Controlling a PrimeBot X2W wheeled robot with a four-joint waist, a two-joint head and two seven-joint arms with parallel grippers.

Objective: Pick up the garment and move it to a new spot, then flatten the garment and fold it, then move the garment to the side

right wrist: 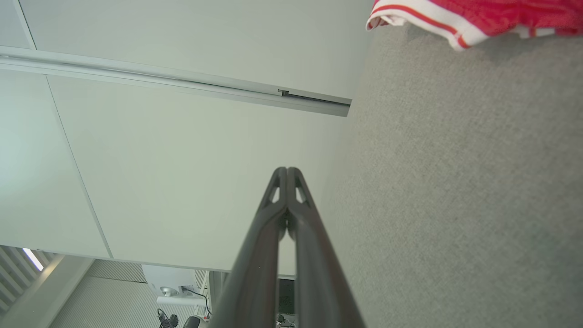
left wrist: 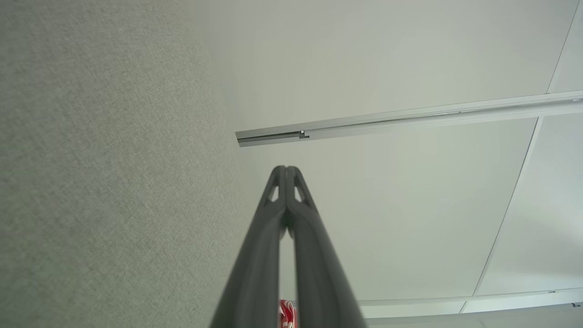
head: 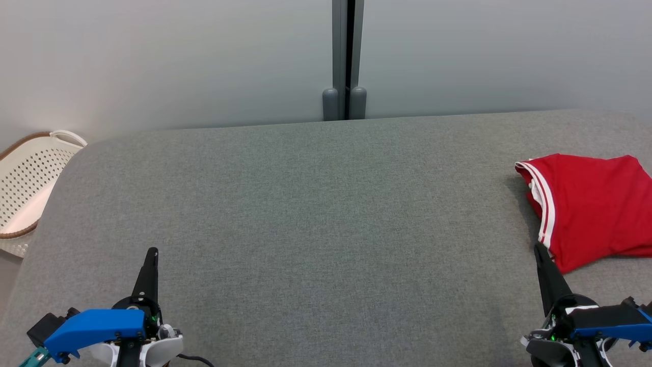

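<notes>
A red garment (head: 593, 209) with white trim lies folded at the right edge of the grey upholstered surface (head: 316, 219). The right wrist view catches its striped hem, the garment (right wrist: 460, 18) at the top right. A red scrap of the garment (left wrist: 287, 315) peeks between the fingers in the left wrist view. My right gripper (head: 538, 250) is shut and empty, its tips just before the garment's near corner. Far from the cloth, at the lower left, my left gripper (head: 152, 252) is shut and empty too. In both wrist views the fingers (left wrist: 286, 171) (right wrist: 286, 172) press together.
A white perforated basket (head: 28, 183) with a brown rim stands off the surface's left edge. A pale wall with a grey vertical post (head: 347, 58) runs behind the far edge. Bare grey fabric stretches between the two grippers.
</notes>
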